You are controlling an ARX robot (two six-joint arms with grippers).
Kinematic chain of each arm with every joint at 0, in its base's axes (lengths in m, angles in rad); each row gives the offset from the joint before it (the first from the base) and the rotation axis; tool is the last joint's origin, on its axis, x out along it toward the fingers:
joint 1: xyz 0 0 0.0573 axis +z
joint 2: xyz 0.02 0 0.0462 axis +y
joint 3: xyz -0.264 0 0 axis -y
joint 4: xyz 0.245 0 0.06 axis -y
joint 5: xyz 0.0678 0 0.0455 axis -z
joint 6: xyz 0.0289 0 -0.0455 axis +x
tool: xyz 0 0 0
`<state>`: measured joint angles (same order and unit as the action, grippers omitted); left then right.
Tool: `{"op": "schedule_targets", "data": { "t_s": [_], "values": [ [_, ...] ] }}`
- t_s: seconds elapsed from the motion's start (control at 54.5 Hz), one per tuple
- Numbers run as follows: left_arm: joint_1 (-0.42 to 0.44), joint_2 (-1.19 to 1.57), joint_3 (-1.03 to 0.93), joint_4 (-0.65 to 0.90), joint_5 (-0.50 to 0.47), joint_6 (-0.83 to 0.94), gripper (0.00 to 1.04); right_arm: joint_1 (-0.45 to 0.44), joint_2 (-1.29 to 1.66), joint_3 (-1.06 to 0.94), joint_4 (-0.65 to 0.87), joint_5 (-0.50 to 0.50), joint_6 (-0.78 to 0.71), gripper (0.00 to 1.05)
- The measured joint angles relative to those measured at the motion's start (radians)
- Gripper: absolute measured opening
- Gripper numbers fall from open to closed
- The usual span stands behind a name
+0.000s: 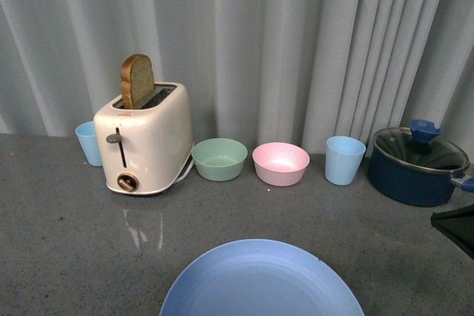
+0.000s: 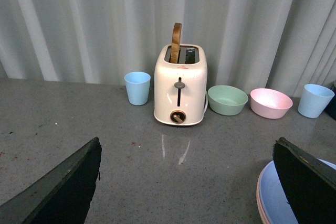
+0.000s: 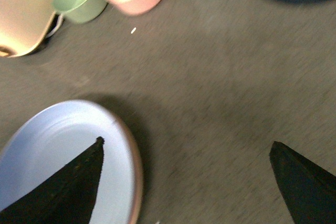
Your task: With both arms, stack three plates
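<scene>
Grey speckled table [image 1: 67, 242], curtain [image 1: 296, 35] behind it. Front view, clock face centred on the table:

Light blue plate [image 1: 261, 279] at 6 o'clock, nearest the robot, topmost of a stack. A pink plate [image 2: 259, 198] rim shows just under it in the left wrist view, and again in the right wrist view [image 3: 137, 182]. Beige plate not discernible.

Cream toaster [image 1: 144, 138] at 10 o'clock, a bread slice [image 1: 137, 79] upright in its slot. Dark blue pot [image 1: 415, 168] with glass lid at 2 o'clock.

Mint-green bowl [image 1: 219, 159] at 12, pink bowl [image 1: 281, 163] just beside it toward 1, not touching. One blue cup [image 1: 345, 160] between pink bowl and pot; another blue cup [image 1: 89, 143] behind the toaster at 10.

Left gripper [image 2: 189, 182]: jaws spread wide, nothing between them, over bare table beside the stack. Right gripper [image 3: 186, 182]: jaws spread, empty, one finger [image 3: 63, 187] over the blue plate. View blurred.
</scene>
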<state>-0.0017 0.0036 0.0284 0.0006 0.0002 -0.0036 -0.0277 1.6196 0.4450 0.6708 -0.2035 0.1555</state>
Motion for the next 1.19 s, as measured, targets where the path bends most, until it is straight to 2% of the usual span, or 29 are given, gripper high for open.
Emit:
{"op": "schedule_targets", "data": {
  "t_s": [0.018,0.037,0.073,0.092,0.11,0.165,0.404,0.495,0.624,1.193],
  "values": [
    [0.000,0.000,0.000,0.000,0.000,0.000,0.98,0.004,0.012,-0.017,0.029,0.016,-0.013,0.85],
    [0.000,0.000,0.000,0.000,0.000,0.000,0.98,0.011,0.032,-0.052,0.167,0.085,-0.043,0.81],
    [0.000,-0.002,0.000,0.000,0.000,0.000,0.98,0.021,0.053,-0.125,0.354,0.159,-0.079,0.74],
    [0.000,-0.003,0.000,0.000,0.000,0.000,0.98,0.022,0.053,-0.141,0.394,0.169,-0.082,0.73],
    [0.000,-0.003,0.000,0.000,-0.002,0.000,0.98,0.025,0.046,-0.179,0.499,0.188,-0.105,0.67],
    [0.000,0.000,0.000,0.000,-0.002,0.000,0.98,0.026,-0.038,-0.225,0.652,0.201,-0.130,0.53],
    [0.000,-0.002,0.000,0.000,-0.001,0.000,0.98,0.027,-0.298,-0.350,0.529,0.203,-0.152,0.03],
    [0.000,-0.002,0.000,0.000,-0.001,0.000,0.98,0.027,-0.405,-0.377,0.457,0.203,-0.155,0.03],
    [0.000,-0.002,0.000,0.000,0.000,0.000,0.98,0.027,-0.583,-0.382,0.275,0.203,-0.155,0.03],
    [0.000,-0.002,0.000,0.000,0.000,0.000,0.98,0.027,-1.025,-0.439,-0.088,0.203,-0.155,0.03]
  ]
}}
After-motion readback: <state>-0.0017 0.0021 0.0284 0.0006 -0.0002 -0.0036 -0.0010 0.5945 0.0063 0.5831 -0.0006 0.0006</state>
